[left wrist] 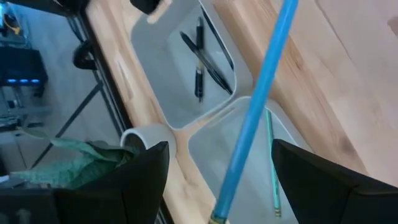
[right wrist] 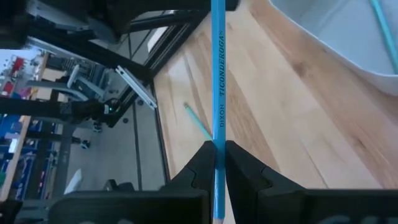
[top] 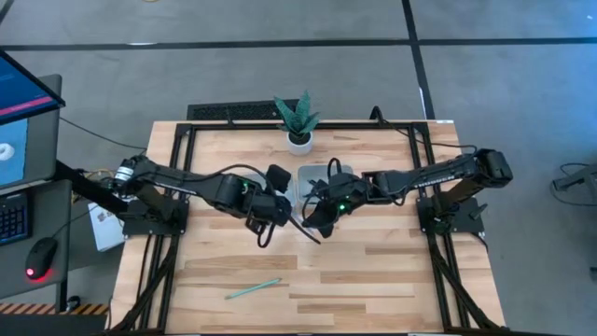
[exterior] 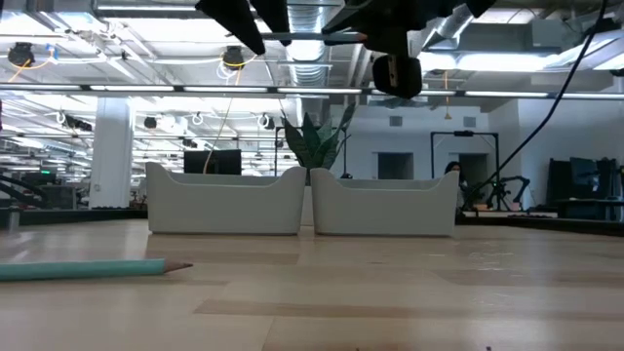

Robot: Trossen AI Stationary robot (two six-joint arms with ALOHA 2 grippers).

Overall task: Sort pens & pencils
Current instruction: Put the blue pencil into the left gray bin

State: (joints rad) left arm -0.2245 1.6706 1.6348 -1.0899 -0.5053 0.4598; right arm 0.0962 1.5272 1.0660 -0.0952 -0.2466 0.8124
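Right gripper [right wrist: 217,163]: fingers clamped on a teal pencil [right wrist: 219,81], frame centre.
Left gripper [left wrist: 217,177]: fingers apart, above the trays [left wrist: 155,62].
Loose pencil [top: 252,289]: lower-left tabletop.

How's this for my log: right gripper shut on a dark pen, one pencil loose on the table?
No: the right gripper is shut on a teal pencil, not a pen; the right wrist view shows it. The loose pencil is correct.

My right claw [right wrist: 216,163] pinches one teal pencil [right wrist: 218,93]. Another pencil [top: 252,290] lies flat on the near counter [top: 373,280]. Dark pens [left wrist: 202,59] lie in a tray [left wrist: 155,68].
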